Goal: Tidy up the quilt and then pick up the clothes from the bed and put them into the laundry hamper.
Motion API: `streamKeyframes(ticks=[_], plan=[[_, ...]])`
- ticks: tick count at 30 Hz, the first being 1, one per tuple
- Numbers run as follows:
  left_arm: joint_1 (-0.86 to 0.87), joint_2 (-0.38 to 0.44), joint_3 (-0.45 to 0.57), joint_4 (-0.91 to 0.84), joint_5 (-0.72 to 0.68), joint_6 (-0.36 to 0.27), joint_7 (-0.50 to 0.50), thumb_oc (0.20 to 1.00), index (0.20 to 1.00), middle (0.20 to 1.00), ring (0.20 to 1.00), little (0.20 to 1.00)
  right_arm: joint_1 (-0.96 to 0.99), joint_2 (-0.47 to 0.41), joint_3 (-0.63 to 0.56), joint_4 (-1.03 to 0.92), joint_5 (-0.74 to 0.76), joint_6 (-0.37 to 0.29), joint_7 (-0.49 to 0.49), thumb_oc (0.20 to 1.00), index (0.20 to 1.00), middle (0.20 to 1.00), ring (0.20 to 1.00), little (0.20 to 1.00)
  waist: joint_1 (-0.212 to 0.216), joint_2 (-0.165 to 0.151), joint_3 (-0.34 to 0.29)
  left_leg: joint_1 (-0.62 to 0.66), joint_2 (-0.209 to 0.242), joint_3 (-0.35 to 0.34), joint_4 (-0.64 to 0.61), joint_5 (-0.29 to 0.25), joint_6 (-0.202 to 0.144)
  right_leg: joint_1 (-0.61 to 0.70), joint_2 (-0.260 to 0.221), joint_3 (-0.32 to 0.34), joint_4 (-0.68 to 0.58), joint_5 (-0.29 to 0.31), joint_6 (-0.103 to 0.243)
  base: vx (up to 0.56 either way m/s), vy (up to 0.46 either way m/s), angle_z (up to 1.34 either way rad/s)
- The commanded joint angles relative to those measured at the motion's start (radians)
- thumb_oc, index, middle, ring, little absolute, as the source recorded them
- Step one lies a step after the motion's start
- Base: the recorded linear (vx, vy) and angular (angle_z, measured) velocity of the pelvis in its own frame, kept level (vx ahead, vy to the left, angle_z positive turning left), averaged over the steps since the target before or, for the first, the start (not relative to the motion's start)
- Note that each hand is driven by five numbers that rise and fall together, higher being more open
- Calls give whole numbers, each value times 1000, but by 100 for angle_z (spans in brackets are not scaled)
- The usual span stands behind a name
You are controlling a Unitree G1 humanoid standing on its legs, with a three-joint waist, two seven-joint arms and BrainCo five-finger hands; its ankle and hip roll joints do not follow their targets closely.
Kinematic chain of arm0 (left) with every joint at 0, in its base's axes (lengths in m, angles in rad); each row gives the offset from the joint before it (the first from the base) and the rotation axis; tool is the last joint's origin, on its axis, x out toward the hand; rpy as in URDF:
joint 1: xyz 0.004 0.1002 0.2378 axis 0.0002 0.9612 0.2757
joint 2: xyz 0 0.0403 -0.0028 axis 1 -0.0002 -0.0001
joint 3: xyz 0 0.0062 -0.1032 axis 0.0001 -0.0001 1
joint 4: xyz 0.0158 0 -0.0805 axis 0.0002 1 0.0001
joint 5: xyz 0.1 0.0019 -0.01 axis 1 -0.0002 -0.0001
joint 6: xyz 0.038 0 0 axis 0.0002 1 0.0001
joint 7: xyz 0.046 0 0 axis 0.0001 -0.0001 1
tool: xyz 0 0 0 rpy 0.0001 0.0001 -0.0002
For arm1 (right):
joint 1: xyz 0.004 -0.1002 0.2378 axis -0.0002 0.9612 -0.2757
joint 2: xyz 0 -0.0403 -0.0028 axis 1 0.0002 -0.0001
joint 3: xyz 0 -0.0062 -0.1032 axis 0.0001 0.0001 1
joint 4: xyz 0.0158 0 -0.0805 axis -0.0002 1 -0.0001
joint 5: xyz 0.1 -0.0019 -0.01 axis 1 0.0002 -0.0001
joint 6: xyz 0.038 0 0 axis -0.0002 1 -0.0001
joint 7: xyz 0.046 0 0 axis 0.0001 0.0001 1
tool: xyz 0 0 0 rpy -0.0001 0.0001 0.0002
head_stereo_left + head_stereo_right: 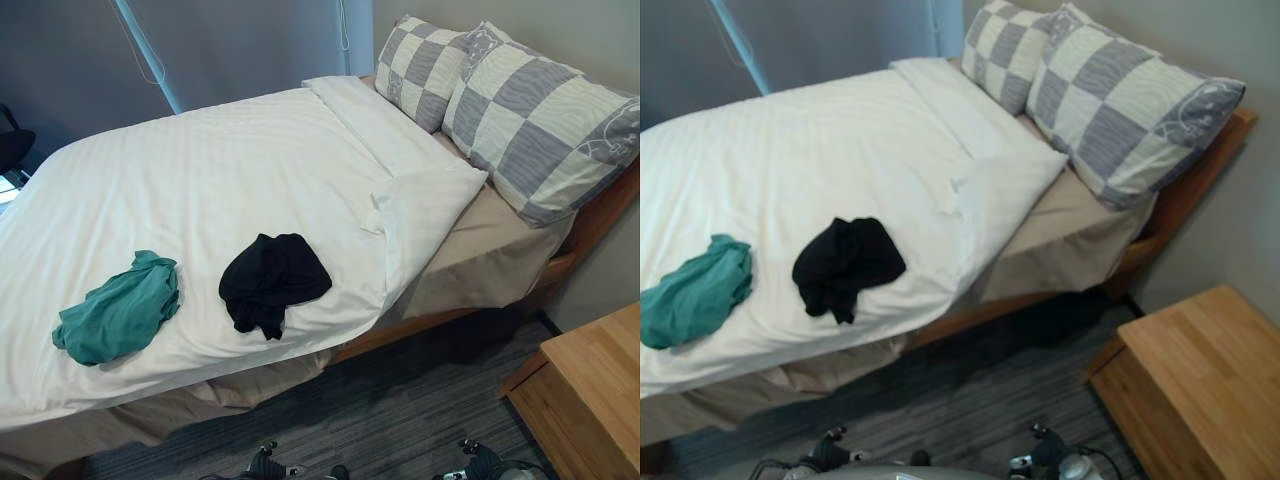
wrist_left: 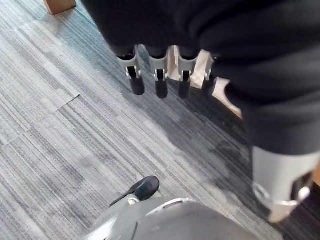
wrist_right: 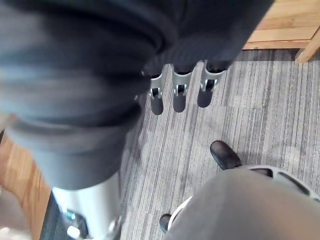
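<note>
Two garments lie on the quilt [image 1: 200,170] near its floor-side edge: green [image 1: 120,310], black [image 1: 272,280]. Wrist views show left hand [image 2: 160,75] and right hand [image 3: 180,90], fingers straight over carpet [image 2: 60,125].

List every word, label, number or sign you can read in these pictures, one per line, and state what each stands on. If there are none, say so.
None: no word, number, label or sign can be read.
The checked pillows carry a woven swirl pattern, not letters.
The white quilt, green garment, black garment and wooden cabinet are plain.
The left hand and right hand bear no print.
</note>
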Motion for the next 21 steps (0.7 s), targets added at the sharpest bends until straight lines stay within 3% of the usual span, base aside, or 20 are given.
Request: streamKeyframes(ticks=[1, 4, 9, 10, 11, 12, 14, 16, 17, 19, 21], plan=[[-107, 61, 52, 92, -78, 5, 62, 1000, 1000, 1000, 1000, 1000, -59, 135, -110, 67, 181, 13, -69, 1000, 1000, 1000, 1000, 1000, -120, -147, 52, 58, 37, 82, -14, -43, -33, -75, -104, 142, 8, -28, 105, 209, -29, -5], [-97, 53, 72, 104, -99, 10, 67, 1000, 1000, 1000, 1000, 1000, -60, 137, -124, 78, 194, 12, -86, 1000, 1000, 1000, 1000, 1000, -124, -144, 35, 70, 48, 91, -14, -45, -45, -60, -96, 148, 1, -18, 101, 238, -87, -36], [-45, 39, 140, 126, -160, 11, 60, 1000, 1000, 1000, 1000, 1000, -66, 92, -135, 62, 199, 1, -93, 1000, 1000, 1000, 1000, 1000, -114, -140, 7, 102, 83, 82, -14, -53, -78, -21, -67, 130, -10, -61, 84, 265, -170, -12], [-55, 43, 157, 115, -192, 7, 63, 1000, 1000, 1000, 1000, 1000, -80, 52, -156, 30, 205, -12, -105, 1000, 1000, 1000, 1000, 1000, -106, -159, 34, 37, 107, 95, 133, -16, -101, 5, -66, 101, -10, -84, 62, 180, -202, -5], [-56, 43, 157, 115, -192, 7, 63, 1000, 1000, 1000, 1000, 1000, -80, 52, -156, 30, 205, -12, -105, 1000, 1000, 1000, 1000, 1000, -109, -158, 33, 29, 110, 90, 143, -20, -102, 4, -65, 97, -10, -84, 61, 166, -271, 20], [-70, 50, 154, 91, -186, 6, 69, 1000, 1000, 1000, 1000, 1000, -94, 4, -173, -10, 198, -18, -123, 1000, 1000, 1000, 1000, 1000, -109, -182, 56, -59, 136, 176, 258, 26, -109, 29, -69, 48, -10, -114, 47, 99, -155, 41], [-63, 54, 157, 67, -181, 5, 71, 1000, 1000, 1000, 1000, 1000, -122, -54, -179, -87, 187, -16, -141, 1000, 1000, 1000, 1000, 1000, -99, -199, 66, -136, 104, 248, 265, -2, -82, 48, -63, 35, -10, -133, 45, 155, -104, 79], [-57, 55, 165, 57, -188, 3, 69, 1000, 1000, 1000, 1000, 1000, -130, -77, -179, -148, 172, -17, -147, 1000, 1000, 1000, 1000, 1000, -95, -202, 66, -169, 85, 257, 249, -4, -74, 50, -59, 39, -10, -136, 46, 168, 25, 59], [-40, 59, 183, 57, -192, 3, 59, 1000, 1000, 1000, 1000, 1000, -172, -133, -191, -210, 143, -28, -162, 1000, 1000, 1000, 1000, 1000, -91, -196, 67, -165, 87, 319, 153, 17, -83, 72, -43, 24, -10, -166, 61, 240, 103, 21], [-19, 68, 188, 60, -182, 2, 54, 1000, 1000, 1000, 1000, 1000, -203, -184, -181, -276, 96, -38, -162, 1000, 1000, 1000, 1000, 1000, -81, -195, 57, -116, 48, 304, 67, 14, -48, 86, -33, 21, -9, -153, 67, 289, 119, 11], [-16, 92, 197, 69, -159, 8, 43, 1000, 1000, 1000, 1000, 1000, -233, -228, -190, -362, 40, -48, -166, 1000, 1000, 1000, 1000, 1000, -80, -203, 58, -56, 28, 298, 3, 6, -21, 45, -49, -5, 169, -153, 95, 229, 88, -2]])
